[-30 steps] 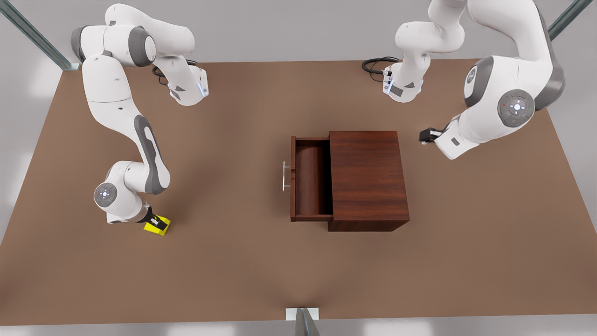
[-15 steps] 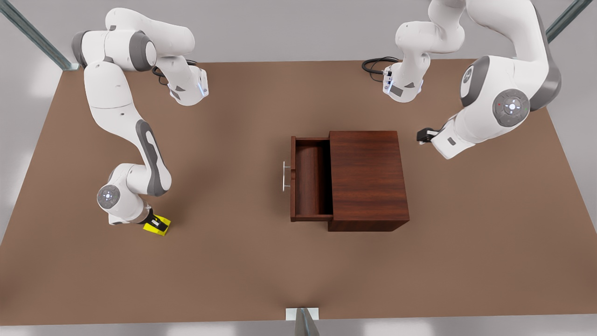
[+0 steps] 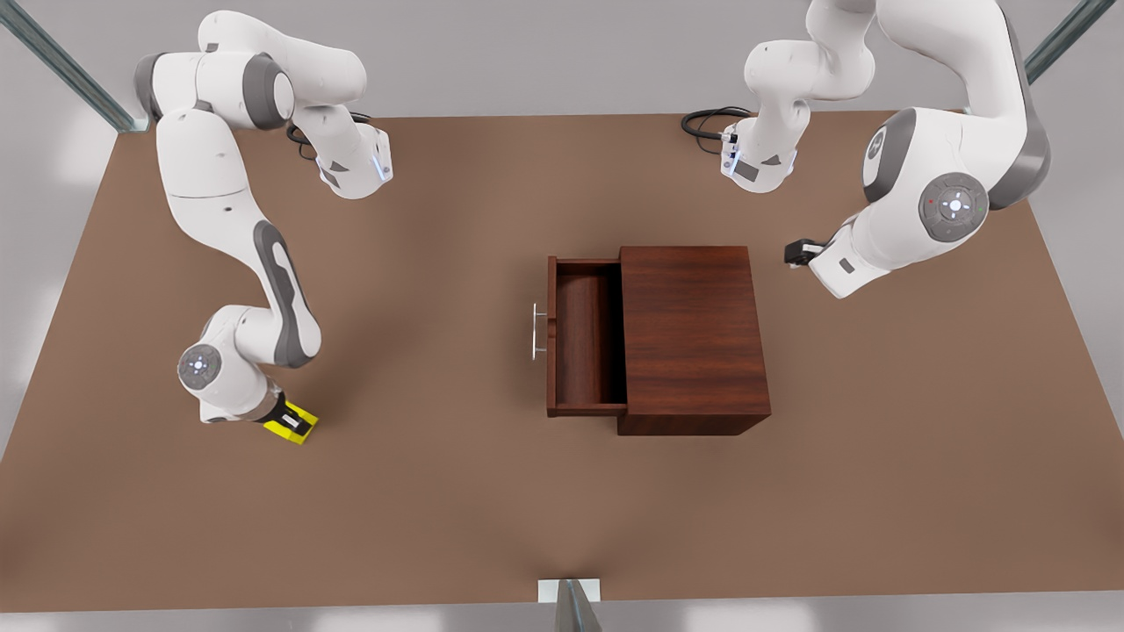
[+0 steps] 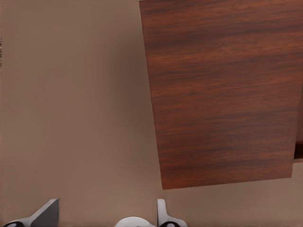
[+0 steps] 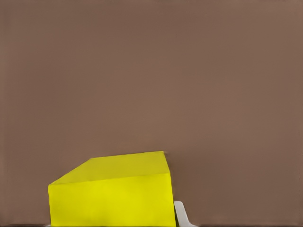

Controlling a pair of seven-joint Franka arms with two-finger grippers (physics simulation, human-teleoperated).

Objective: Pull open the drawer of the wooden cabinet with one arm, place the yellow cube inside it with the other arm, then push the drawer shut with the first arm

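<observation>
The wooden cabinet [image 3: 694, 329] stands mid-table, and its drawer [image 3: 584, 338] is pulled out toward the front view's left. The drawer is empty, with its silver handle [image 3: 536, 332] in front. The yellow cube [image 3: 283, 429] is at the front view's left, low over the table, and my right gripper [image 3: 291, 420] is shut on it. In the right wrist view the cube [image 5: 111, 194] sits close up with one finger [image 5: 181, 215] against its side. My left gripper [image 3: 796, 254] hovers open beside the cabinet's back. In its own view the gripper [image 4: 108, 203] looks down on the cabinet's top [image 4: 222, 94].
Both arm bases stand at the table's far edge, with a black cable [image 3: 707, 121] coiled by one. Bare brown tabletop [image 3: 421, 369] lies between the cube and the drawer. A metal post [image 3: 571, 601] stands at the near edge.
The right gripper and the yellow cube have shifted slightly toward the front view's left. The left arm's wrist has drifted a little toward the cabinet. The drawer has not moved.
</observation>
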